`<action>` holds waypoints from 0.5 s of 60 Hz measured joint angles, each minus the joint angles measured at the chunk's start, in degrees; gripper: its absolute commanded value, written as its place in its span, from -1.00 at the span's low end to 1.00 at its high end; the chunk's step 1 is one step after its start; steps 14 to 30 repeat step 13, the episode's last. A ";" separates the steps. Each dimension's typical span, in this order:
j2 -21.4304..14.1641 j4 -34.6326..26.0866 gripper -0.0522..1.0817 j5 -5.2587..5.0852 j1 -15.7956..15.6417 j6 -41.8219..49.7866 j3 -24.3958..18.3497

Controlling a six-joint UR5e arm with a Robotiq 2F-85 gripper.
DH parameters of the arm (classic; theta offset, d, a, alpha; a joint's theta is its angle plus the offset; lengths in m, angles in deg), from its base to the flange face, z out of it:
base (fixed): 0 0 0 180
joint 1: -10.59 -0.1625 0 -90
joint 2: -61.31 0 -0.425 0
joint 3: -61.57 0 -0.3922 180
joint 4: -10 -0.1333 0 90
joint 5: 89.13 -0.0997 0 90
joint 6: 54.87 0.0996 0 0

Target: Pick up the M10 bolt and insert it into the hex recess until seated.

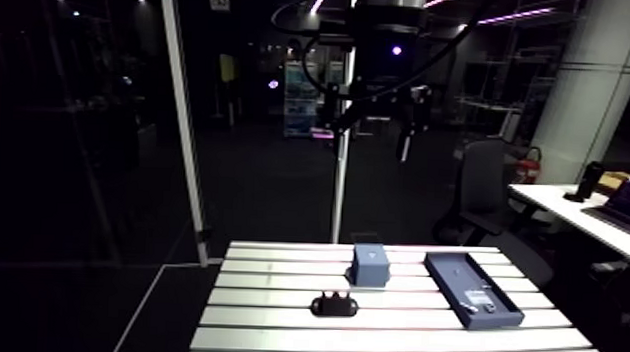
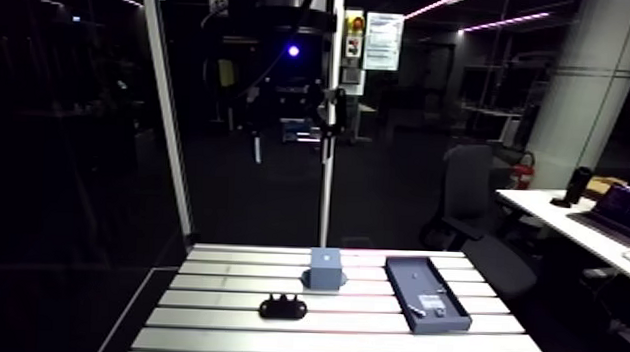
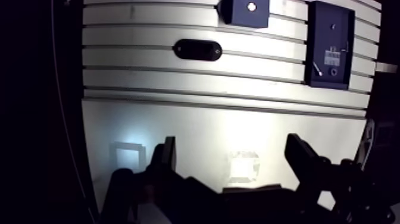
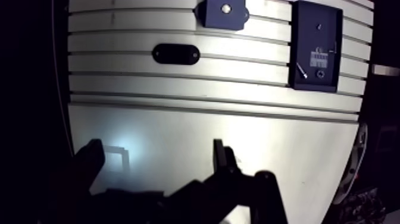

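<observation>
The small bolt (image 3: 319, 71) lies in a dark blue tray (image 3: 329, 24) on the slotted table, next to a pale label. A blue-grey block (image 3: 238, 15) with a bright hole in its top stands beside the tray. My gripper (image 3: 232, 156) hangs high above the table's near side, far from both. It is open, with nothing between its fingers. In the arm view the block (image 1: 369, 265) stands at mid-table with the tray (image 1: 456, 271) to its right.
A black oval fixture (image 3: 197, 49) with two screws lies on the table (image 3: 178, 83), on the side of the block away from the tray. A smooth reflective plate (image 3: 178, 128) lies under the gripper. A white upright post (image 1: 339, 189) rises behind the table.
</observation>
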 measured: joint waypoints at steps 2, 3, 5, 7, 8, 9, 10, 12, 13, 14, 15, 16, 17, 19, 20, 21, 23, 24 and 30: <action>0.02 0.00 -0.90 -0.01 -0.02 -0.02 0.02; 0.03 0.00 -0.90 -0.01 -0.02 -0.03 0.04; 0.04 0.00 -0.90 -0.02 -0.04 -0.04 0.07; 0.06 0.01 -0.90 -0.03 -0.06 -0.05 0.11; 0.07 0.01 -0.90 -0.03 -0.07 -0.06 0.13; 0.08 0.01 -0.90 -0.03 -0.08 -0.07 0.15; 0.09 0.02 -0.90 -0.04 -0.09 -0.08 0.17; 0.11 0.03 -0.90 -0.04 -0.11 -0.10 0.20; 0.12 0.03 -0.90 -0.04 -0.12 -0.11 0.21; 0.12 0.03 -0.90 -0.04 -0.12 -0.11 0.21; 0.12 0.03 -0.90 -0.04 -0.12 -0.11 0.21; 0.12 0.03 -0.90 -0.04 -0.12 -0.11 0.21; 0.12 0.03 -0.90 -0.04 -0.12 -0.11 0.21; 0.12 0.03 -0.90 -0.04 -0.12 -0.11 0.21; 0.12 0.03 -0.90 -0.04 -0.12 -0.11 0.21; 0.12 0.03 -0.90 -0.04 -0.12 -0.11 0.21; 0.12 0.03 -0.90 -0.04 -0.12 -0.11 0.21; 0.12 0.03 -0.90 -0.04 -0.12 -0.11 0.21; 0.12 0.03 -0.90 -0.04 -0.12 -0.11 0.21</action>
